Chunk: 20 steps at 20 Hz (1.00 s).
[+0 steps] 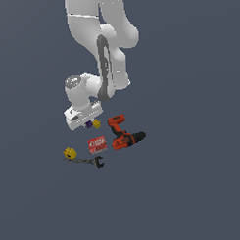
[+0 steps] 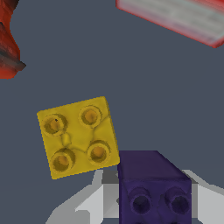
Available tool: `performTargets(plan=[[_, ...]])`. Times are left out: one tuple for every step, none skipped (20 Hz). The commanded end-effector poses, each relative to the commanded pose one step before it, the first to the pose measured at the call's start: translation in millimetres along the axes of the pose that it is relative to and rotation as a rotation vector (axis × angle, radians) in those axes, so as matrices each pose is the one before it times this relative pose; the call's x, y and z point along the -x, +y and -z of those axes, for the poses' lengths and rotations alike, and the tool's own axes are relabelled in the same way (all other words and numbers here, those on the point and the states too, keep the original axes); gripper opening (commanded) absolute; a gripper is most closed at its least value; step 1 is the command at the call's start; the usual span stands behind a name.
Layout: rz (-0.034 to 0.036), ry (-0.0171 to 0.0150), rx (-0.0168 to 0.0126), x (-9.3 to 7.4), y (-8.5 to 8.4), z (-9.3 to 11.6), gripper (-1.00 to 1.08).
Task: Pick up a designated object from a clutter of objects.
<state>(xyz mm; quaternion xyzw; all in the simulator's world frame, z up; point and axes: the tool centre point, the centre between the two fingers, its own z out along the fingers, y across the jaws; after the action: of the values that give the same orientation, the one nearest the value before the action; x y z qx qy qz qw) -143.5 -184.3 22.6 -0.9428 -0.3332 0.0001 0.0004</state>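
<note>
The designated object, a small dark purple block (image 2: pixel 153 188), sits between my gripper's (image 2: pixel 154 202) pale fingers (image 2: pixel 99 202). They press against both of its sides with no gap showing. In the exterior view the purple block (image 1: pixel 89 125) is right under the white hand, and the gripper (image 1: pixel 87 122) is low over the clutter. A yellow studded piece (image 2: pixel 78 136) lies just beside the block, apart from the fingers; it shows in the exterior view as the yellow piece (image 1: pixel 96 123).
An orange-red power drill (image 1: pixel 123 134) lies towards the exterior view's right. A flat red box (image 1: pixel 97 144) is near it, also seen as the red box (image 2: pixel 175 17). Another yellow piece (image 1: pixel 69 153) and a dark clamp-like tool (image 1: pixel 89 162) lie nearer the front.
</note>
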Motion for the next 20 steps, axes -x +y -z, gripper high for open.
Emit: performTargets(plan=[[0.00028, 0.00032, 0.00055, -1.33, -0.48, 2.56, -1.0], [0.0, 0.0, 0.0, -0.86, -0.47, 1.8, -1.0], [0.0, 0.0, 0.0, -1.05, -0.58, 2.21, -1.0], [0.0, 0.0, 0.0, -1.25, -0.68, 2.61, -1.0], [0.0, 0.0, 0.0, -1.44, -0.79, 3.02, -1.0], [0.0, 0.0, 0.0, -1.63, -0.89, 3.43, -1.0], [0.0, 0.0, 0.0, -1.82, -1.0, 3.85, -1.0], [0.0, 0.0, 0.0, -2.02, -1.1, 4.27, -1.0], [0.0, 0.0, 0.0, -2.21, -1.2, 4.7, -1.0], [0.0, 0.0, 0.0, -2.41, -1.31, 5.13, -1.0], [0.0, 0.0, 0.0, -2.6, -1.41, 5.56, -1.0], [0.0, 0.0, 0.0, -2.77, -1.5, 5.98, -1.0], [0.0, 0.0, 0.0, -2.94, -1.58, 6.38, -1.0], [0.0, 0.0, 0.0, -3.1, -1.66, 6.77, -1.0], [-0.0005, -0.00047, -0.00008, -3.09, -1.61, 7.01, -1.0], [0.0, 0.0, 0.0, -3.39, -1.8, 7.51, -1.0], [-0.00022, -0.00056, 0.00034, -3.51, -1.85, 7.87, -1.0], [-0.00016, -0.00055, 0.00039, -3.67, -1.93, 8.25, -1.0], [-0.00013, -0.00053, 0.00042, -3.82, -2.0, 8.61, -1.0], [0.0, 0.0, 0.0, -3.93, -2.04, 8.86, -1.0]])
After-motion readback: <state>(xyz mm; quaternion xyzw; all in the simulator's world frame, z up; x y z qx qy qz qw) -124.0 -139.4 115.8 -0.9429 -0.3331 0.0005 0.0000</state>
